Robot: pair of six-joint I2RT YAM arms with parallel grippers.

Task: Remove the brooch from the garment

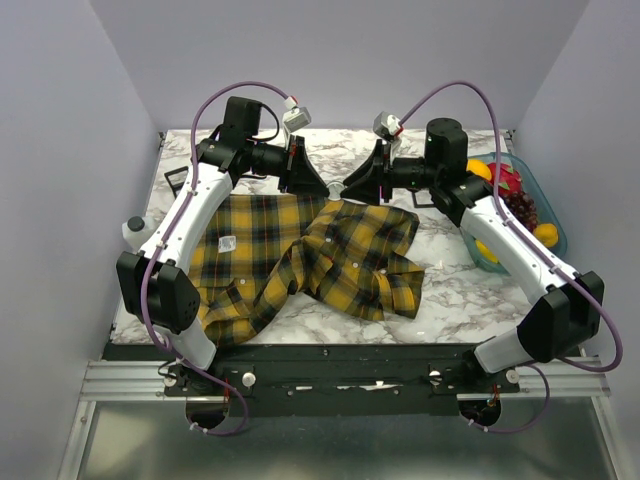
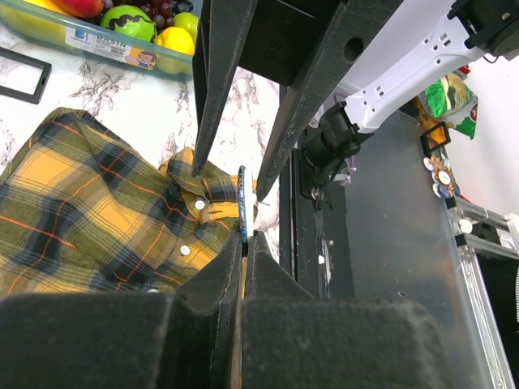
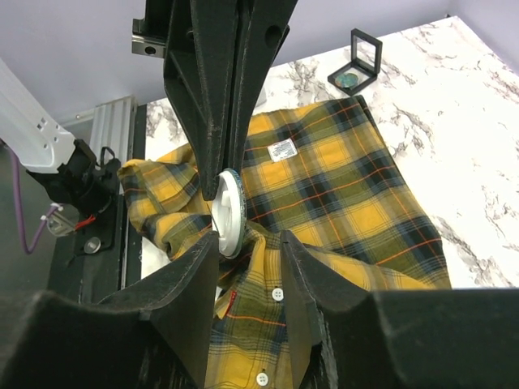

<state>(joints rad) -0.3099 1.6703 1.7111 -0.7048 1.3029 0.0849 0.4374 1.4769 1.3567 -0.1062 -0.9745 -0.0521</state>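
Grippers first: the left gripper (image 2: pixel 244 243) is clamped tight on the brooch (image 3: pixel 230 212), pinching the little disc edge-on so you mostly see its teal rim and a pale face. The right gripper (image 3: pixel 247 241) is roughly half spread, with its two fingers (image 3: pixel 195 275) standing apart in the air right next to the brooch. There's a clear gap between them and I can't see them squeezing anything. One fingertip sits just beside the disc, but I honestly can't tell if it's touching. The brooch itself is up off the table (image 3: pixel 454 97), between the two grippers near the far middle, with the yellow and dark plaid shirt (image 3: pixel 340 186) lying well below it. The shirt lies rumpled on the marble top, small white buttons showing. As for writing, there's a white tag (image 3: pixel 282 150) sewn inside the collar with some print on it, way too small to read. The clear fruit tray (image 2: pixel 166 63) on the right side of the table has a sticker (image 2: pixel 105 44) on its wall, blue lettering and a little picture, also not legible from here. A black square frame (image 3: pixel 362 57) stands at the far edge of the table with something teal inside it, well apart from the shirt
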